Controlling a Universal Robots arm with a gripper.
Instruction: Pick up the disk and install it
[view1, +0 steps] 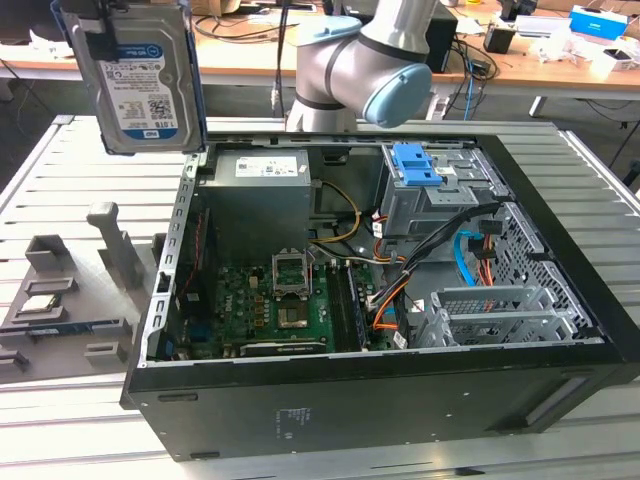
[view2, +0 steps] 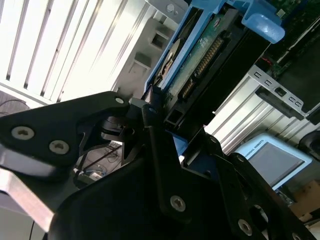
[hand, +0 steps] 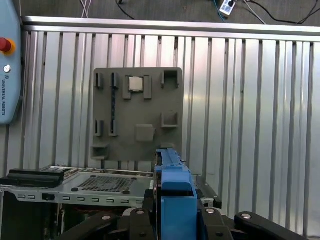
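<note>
The disk (view1: 140, 80), a silver-grey hard drive with a blue-and-white label in a bright blue bracket, hangs upright high above the table at the exterior view's left, over the open computer case's (view1: 380, 395) corner. My gripper (view2: 155, 117) is shut on its upper edge. In the second wrist view the black fingers (view2: 150, 140) clamp the bracket, and the disk's (view2: 200, 55) circuit-board side shows. In the first wrist view the blue bracket (hand: 175, 185) sits between the fingers (hand: 220, 222), above the case edge.
A grey fixture tray (view1: 110, 250) lies beside the case and bears a square processor chip (view1: 40, 303); the same tray (hand: 150, 105) and chip (hand: 136, 84) show below me. Inside the case are a drive cage with a blue latch (view1: 415, 165), cables and the motherboard (view1: 280, 300). The arm (view1: 360, 60) stands behind the case.
</note>
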